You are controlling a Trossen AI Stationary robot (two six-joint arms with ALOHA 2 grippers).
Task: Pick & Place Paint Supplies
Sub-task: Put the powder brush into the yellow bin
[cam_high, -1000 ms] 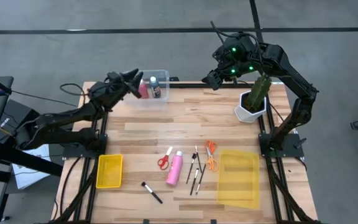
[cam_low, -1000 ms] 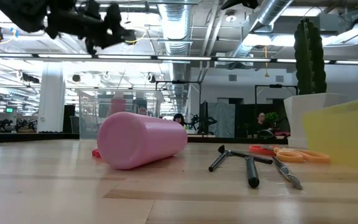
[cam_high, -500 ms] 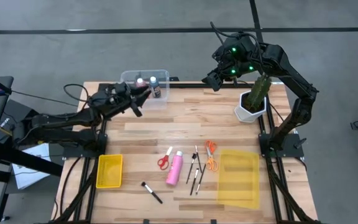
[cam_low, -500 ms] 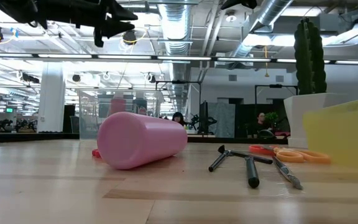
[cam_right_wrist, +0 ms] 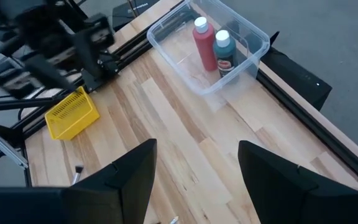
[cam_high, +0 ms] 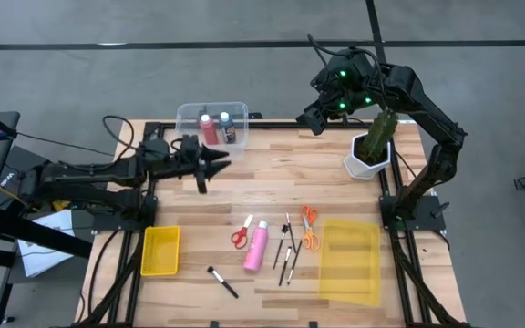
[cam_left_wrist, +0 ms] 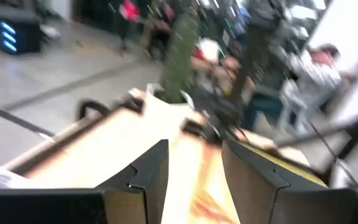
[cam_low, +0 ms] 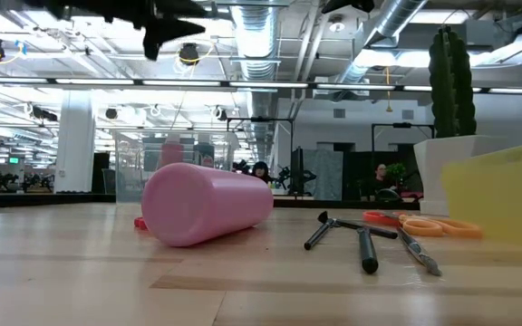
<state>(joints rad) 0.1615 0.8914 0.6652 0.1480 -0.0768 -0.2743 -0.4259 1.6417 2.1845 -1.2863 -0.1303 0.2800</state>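
- High view shows the clear bin (cam_high: 212,123) at the table's far edge with the red bottle (cam_high: 209,128) and the small dark white-capped bottle (cam_high: 227,129) standing upright inside it, side by side; I take this bin as the drop-off place.
- Toward the near side from the bin, well apart from it, the rest of the supplies lie in a loose group: the pink bottle (cam_high: 257,246) on its side, the red-handled scissors (cam_high: 241,237) just beside it, thin brushes (cam_high: 286,251) on its other side, then the orange-handled scissors (cam_high: 310,228).
- One brush (cam_high: 221,281) lies alone, nearer the table's front edge than the group.
- Left gripper (cam_high: 215,162) hangs above bare wood just on the near side of the bin, fingers apart with nothing between them; the left wrist view looks out across the tabletop to the plant and the room beyond.
- By my reading it is free to fetch another item, and the wood between bin and group gives it an open path.
- Right gripper (cam_high: 310,118) waits high beyond the far edge, to the bin's side and near the plant (cam_high: 372,146); its fingers stand wide apart and empty, looking down on the bin.
- Yellow basket (cam_high: 160,250) and yellow tray (cam_high: 349,259) flank the group, so reaches should come from above.
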